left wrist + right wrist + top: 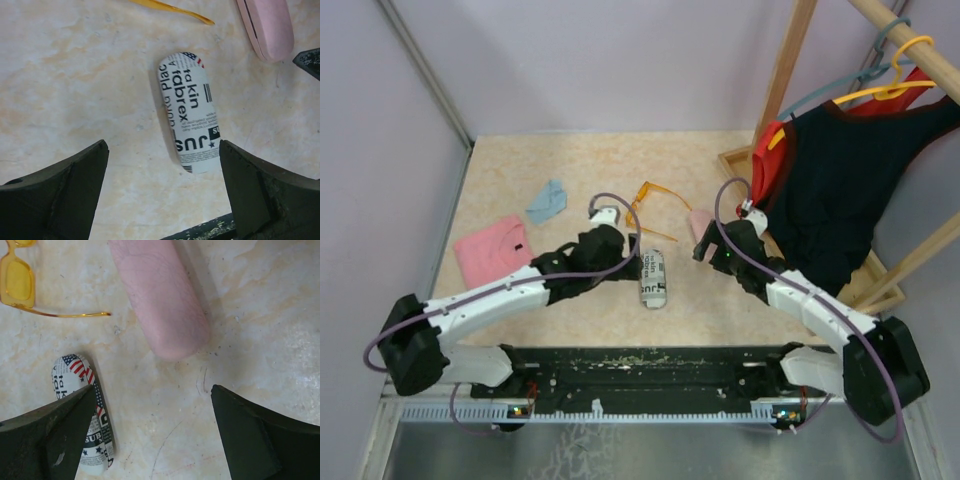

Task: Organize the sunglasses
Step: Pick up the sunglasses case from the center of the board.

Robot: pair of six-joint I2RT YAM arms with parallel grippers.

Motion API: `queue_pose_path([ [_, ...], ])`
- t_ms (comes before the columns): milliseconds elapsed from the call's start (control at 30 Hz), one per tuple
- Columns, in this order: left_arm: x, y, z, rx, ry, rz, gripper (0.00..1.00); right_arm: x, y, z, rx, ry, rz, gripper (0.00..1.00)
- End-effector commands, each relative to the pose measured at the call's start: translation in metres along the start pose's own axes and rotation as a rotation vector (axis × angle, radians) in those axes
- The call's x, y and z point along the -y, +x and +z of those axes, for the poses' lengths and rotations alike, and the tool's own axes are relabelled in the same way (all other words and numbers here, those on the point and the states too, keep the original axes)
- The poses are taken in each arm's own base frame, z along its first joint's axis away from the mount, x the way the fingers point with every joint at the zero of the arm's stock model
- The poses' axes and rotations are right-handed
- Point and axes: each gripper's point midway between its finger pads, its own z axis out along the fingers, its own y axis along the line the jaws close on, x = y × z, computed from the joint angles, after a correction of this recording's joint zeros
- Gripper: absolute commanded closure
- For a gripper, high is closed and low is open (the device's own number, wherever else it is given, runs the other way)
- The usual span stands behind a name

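Left gripper (162, 150) being held spread wide, empty, over printed case (192, 112). Right gripper (152, 390) likewise being held parted, empty, right of that case, near pink case (160, 295). Orange sunglasses (18, 277) being left unfolded, loose, beyond printed case. Black pair not being seen. Task being judged barely begun: nothing stowed.

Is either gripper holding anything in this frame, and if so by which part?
Nothing is held. The left gripper is open above the printed case, and the right gripper is open near the pink case.
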Motion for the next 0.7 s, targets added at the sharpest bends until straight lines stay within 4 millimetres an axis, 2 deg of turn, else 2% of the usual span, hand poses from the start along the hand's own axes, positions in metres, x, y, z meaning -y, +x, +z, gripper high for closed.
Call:
queue_pose_path([
  [0, 0.030, 0.006, 0.017, -0.010, -0.025, -0.084, 0.03, -0.011, -0.026, -0.022, 0.096, -0.082, -0.027, 0.01],
  [200, 0.050, 0.033, 0.041, -0.087, -0.057, -0.045, 0.01, 0.002, -0.019, -0.037, 0.153, -0.139, -0.032, 0.01],
  [333, 0.060, 0.047, 0.057, -0.113, -0.089, -0.013, 0.00, 0.015, -0.005, -0.033, 0.114, -0.107, -0.043, 0.01],
  [433, 0.065, 0.054, 0.068, -0.134, -0.104, -0.011, 0.00, 0.017, 0.005, -0.030, 0.079, -0.108, -0.038, 0.03],
  [667, 0.054, 0.061, 0.079, -0.159, -0.228, 0.009, 0.07, 0.014, 0.006, -0.036, 0.095, -0.155, -0.051, 0.07],
])
